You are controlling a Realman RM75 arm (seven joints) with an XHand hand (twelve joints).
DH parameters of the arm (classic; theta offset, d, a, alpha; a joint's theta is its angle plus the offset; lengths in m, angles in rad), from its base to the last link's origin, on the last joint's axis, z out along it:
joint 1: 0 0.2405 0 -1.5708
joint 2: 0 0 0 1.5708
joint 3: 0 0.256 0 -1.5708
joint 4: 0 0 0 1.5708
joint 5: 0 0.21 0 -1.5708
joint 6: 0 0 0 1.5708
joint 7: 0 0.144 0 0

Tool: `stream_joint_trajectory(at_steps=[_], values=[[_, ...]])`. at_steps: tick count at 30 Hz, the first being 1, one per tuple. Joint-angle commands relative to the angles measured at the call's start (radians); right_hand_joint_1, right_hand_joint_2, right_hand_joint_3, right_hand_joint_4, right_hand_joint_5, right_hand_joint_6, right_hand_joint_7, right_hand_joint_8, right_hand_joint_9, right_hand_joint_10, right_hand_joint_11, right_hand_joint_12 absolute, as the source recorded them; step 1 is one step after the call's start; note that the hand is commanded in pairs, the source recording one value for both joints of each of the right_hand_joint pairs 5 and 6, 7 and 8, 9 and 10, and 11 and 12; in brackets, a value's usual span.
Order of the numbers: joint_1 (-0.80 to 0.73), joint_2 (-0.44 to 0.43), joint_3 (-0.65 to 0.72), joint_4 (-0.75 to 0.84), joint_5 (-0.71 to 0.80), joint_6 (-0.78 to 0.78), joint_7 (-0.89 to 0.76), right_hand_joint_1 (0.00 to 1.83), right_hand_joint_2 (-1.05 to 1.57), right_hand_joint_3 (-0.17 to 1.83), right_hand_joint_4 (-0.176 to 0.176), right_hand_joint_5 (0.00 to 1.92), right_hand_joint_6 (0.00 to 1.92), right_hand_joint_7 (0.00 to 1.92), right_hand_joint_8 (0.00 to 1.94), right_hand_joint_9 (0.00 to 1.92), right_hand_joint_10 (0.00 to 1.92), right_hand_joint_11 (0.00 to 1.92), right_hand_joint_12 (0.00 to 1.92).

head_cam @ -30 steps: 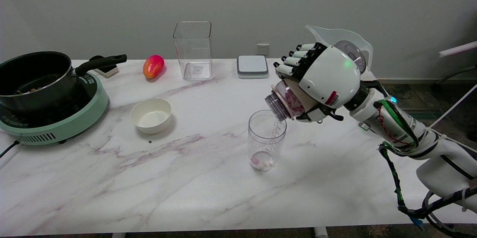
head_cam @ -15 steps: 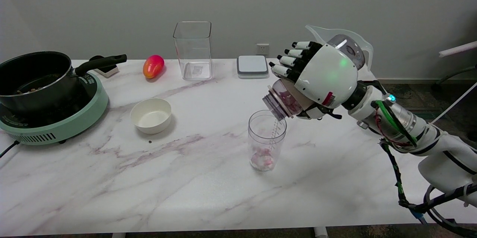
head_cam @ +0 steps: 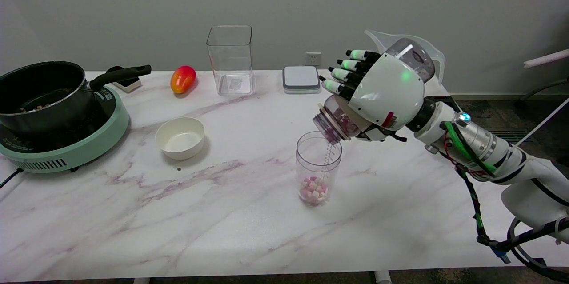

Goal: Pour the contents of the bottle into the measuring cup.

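Observation:
My right hand [head_cam: 382, 90] grips a clear bottle [head_cam: 334, 120] and holds it tipped mouth-down to the left. The bottle's mouth hangs just above the right rim of the clear measuring cup [head_cam: 318, 167], which stands upright mid-table. Pink and white pieces [head_cam: 314, 190] lie heaped in the cup's bottom, and a few more show inside the bottle's neck. The hand covers most of the bottle's body; its base sticks out at the upper right.
A white bowl [head_cam: 180, 137] sits left of the cup. A black pot [head_cam: 40, 95] rests on a green cooker [head_cam: 73, 142] at far left. Along the back stand a mango [head_cam: 182, 78], a tall clear container [head_cam: 230, 59], a grey scale [head_cam: 301, 78] and a clear jug [head_cam: 433, 55].
The bottle has tipped steeper, its base rising and its mouth staying over the cup's rim. More pink and white pieces have dropped, so the heap in the cup has grown.

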Motion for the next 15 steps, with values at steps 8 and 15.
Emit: stream_joint_trajectory(at_steps=[8,15], values=[[-0.007,-0.003,0.048,0.055,-0.103,-0.011,-0.012,1.2,1.57,0.25,0.0,1.92,1.92,1.85,1.85,1.58,1.58,1.38,1.38],[0.0,-0.002,0.046,0.059,-0.123,-0.021,-0.02,1.2,1.57,0.25,0.0,1.92,1.92,1.85,1.85,1.58,1.58,1.38,1.38]])
